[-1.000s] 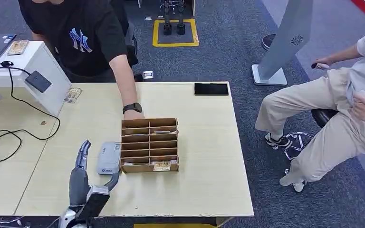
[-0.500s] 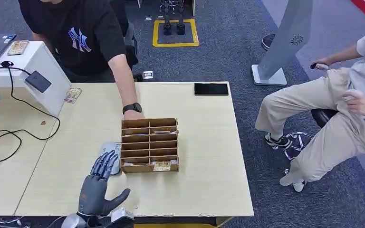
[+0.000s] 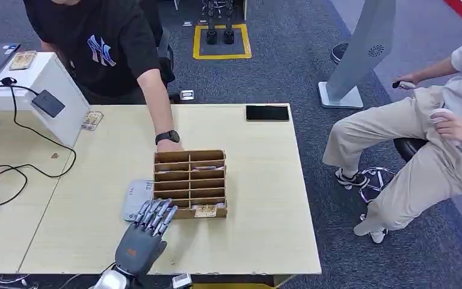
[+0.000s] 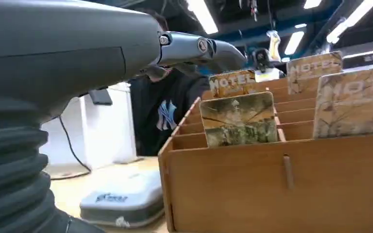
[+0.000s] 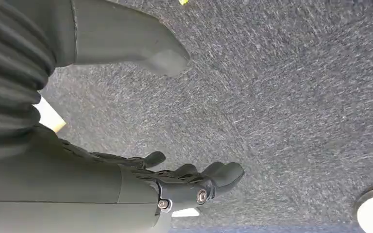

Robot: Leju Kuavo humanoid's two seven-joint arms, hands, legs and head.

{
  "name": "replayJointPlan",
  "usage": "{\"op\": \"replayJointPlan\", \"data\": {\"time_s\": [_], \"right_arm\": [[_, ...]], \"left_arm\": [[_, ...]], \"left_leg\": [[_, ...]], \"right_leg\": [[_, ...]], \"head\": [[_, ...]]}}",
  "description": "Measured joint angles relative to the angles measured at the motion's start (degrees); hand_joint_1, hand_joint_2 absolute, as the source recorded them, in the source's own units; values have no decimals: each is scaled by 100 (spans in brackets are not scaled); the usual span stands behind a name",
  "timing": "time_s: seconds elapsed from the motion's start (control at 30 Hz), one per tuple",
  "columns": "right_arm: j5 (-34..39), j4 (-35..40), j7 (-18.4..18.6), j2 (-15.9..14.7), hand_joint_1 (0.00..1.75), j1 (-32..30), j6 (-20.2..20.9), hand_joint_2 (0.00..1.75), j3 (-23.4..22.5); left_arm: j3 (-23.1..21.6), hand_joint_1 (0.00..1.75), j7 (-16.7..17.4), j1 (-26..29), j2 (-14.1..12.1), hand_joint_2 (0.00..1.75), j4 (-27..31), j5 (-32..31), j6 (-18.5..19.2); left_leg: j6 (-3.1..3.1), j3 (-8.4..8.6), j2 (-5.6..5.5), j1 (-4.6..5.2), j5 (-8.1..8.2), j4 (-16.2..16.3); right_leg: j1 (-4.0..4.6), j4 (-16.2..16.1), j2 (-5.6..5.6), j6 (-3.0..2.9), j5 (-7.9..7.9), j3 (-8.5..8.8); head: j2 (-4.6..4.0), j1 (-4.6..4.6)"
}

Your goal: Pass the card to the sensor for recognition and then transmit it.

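Brown slotted wooden rack (image 3: pixel 189 183) holds glossy cards (image 4: pixel 238 119). The left hand (image 3: pixel 144 238) reaches it with fingers spread, holding nothing. The right hand (image 5: pixel 175 182) is loosely spread over grey carpet

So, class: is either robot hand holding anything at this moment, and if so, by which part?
Nothing is held. The left hand reaches with spread fingers toward the wooden card rack, no card in it. The right hand hangs empty over the carpet.

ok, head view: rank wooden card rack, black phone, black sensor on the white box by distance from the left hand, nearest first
1. wooden card rack: the left hand has its fingertips at the rack's near left corner.
2. black sensor: far left, on the white box's slanted face.
3. black phone: far edge of the table, to the right.
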State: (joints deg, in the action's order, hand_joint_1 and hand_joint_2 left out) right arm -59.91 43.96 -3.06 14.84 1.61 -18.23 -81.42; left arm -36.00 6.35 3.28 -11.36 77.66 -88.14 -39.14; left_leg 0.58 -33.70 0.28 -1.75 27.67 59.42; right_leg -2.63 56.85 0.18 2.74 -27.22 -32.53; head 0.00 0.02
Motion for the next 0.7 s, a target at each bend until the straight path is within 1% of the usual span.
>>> {"op": "replayJointPlan", "data": {"time_s": [0.03,0.17,0.2,0.3,0.37,0.53,0.6,0.7], "right_arm": [[-2,-2,0,0,0,5,9,175,-18],[0,-11,-2,0,0,14,16,175,-61],[0,-13,-2,0,0,14,22,175,-68],[-2,-20,-5,0,0,23,24,175,-74],[-2,-20,-5,0,0,27,24,175,-77],[-9,-33,-15,0,0,33,22,175,-81],[-9,-50,-20,0,0,36,20,175,-81],[-11,-77,-42,-2,0,40,5,175,-81]], "left_arm": [[0,0,99,-16,9,175,0,-88,-2],[-2,0,210,-70,50,175,0,-132,-13],[-9,0,305,-84,50,175,0,-132,-13],[-98,0,745,-185,33,175,26,-132,-15],[-123,0,875,-258,24,175,66,-134,-24],[-346,0,1542,-476,-107,175,247,-134,-31],[-437,0,1653,-575,-155,175,321,-134,-31],[-540,0,1710,-656,-179,175,348,-134,-33]], "left_leg": [[0,0,0,0,0,0],[0,0,1,0,0,0],[0,0,0,0,0,0],[0,-1,0,0,0,0],[0,0,0,0,0,0],[0,0,0,0,-1,0],[0,0,0,0,-1,0],[0,0,0,0,-1,0]], "right_leg": [[0,0,0,0,0,0],[1,0,0,0,0,-1],[1,0,0,0,0,-2],[1,0,0,0,0,-1],[0,0,0,0,0,0],[0,1,0,0,0,1],[0,1,0,0,1,2],[1,1,0,0,0,0]], "head": [[0,-2],[0,-2],[0,-2],[0,-2],[0,-2],[0,0],[0,-2],[0,-2]]}}
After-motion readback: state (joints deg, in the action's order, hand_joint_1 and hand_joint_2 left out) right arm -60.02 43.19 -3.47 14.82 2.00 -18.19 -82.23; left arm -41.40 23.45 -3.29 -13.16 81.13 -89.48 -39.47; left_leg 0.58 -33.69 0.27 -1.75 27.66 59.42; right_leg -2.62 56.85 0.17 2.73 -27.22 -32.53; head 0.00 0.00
